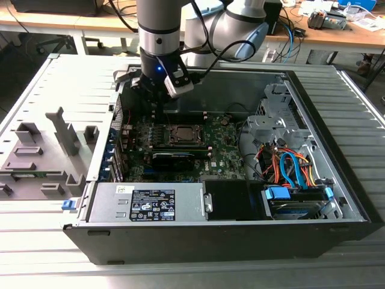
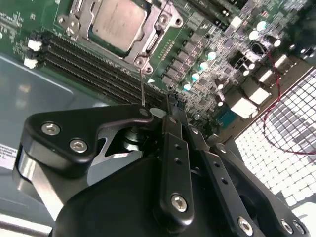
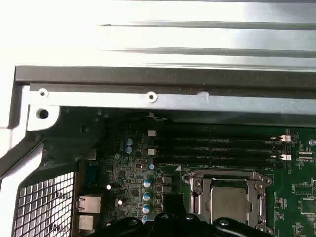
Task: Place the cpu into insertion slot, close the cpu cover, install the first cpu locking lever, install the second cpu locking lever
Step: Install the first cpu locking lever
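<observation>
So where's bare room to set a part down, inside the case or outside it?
Outside: the ribbed table in front of the case, and beside the grey fixtures. Inside, the power supply top is flat and bare. Crowded: around the cpu and the cables.

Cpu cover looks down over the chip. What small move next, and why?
Probably ease the gripper against the thin lever and press it down toward the board. In the second wrist view the cpu lies seated with the cover over its edges, while the lever stands up from the cover's corner, right at the gripper, seemingly unlatched.
</observation>
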Robot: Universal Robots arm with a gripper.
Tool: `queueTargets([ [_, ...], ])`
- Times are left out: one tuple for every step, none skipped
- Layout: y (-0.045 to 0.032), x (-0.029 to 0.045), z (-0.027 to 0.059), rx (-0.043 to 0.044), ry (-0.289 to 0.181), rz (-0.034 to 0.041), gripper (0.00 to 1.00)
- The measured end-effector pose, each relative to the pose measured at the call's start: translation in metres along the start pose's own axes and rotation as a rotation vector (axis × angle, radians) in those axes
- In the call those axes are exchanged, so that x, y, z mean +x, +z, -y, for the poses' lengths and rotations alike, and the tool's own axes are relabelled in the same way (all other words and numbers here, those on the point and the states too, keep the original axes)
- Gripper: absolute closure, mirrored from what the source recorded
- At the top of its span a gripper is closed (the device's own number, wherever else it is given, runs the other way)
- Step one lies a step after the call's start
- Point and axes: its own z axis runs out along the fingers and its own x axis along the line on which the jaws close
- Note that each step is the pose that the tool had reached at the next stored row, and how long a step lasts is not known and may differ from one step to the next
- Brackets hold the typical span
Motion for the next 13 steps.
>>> queueTargets([
  [0.0028, 0.0005, -0.0104, 0.0011, -0.042, -0.0034, 0.89],
  [0.0064, 0.0002, -0.0178, 0.0011, -0.046, -0.0036, 0.89],
  [0.0077, 0.0001, -0.0185, 0.0012, -0.046, -0.0037, 0.89],
  [0.0084, 0.0001, -0.0189, 0.0012, -0.046, -0.0037, 0.89],
  [0.0095, 0.0, -0.0195, 0.0012, -0.046, -0.0036, 0.89],
  [0.0105, -0.0001, -0.0201, 0.0011, -0.046, -0.0036, 0.89],
  [0.0116, -0.0001, -0.0212, 0.0013, -0.046, -0.0038, 0.89],
  [0.012, -0.0002, -0.022, 0.0013, -0.046, -0.0038, 0.89],
  [0.0124, -0.0002, -0.0232, 0.0012, -0.046, -0.0037, 0.89],
  [0.0127, -0.0003, -0.0245, 0.0013, -0.046, -0.0037, 0.89],
  [0.0127, -0.0003, -0.0254, 0.0015, -0.046, -0.0038, 0.89],
  [0.0129, -0.0003, -0.0264, 0.0017, -0.046, -0.0039, 0.89],
  [0.013, -0.0003, -0.0268, 0.0018, -0.046, -0.0038, 0.89],
])
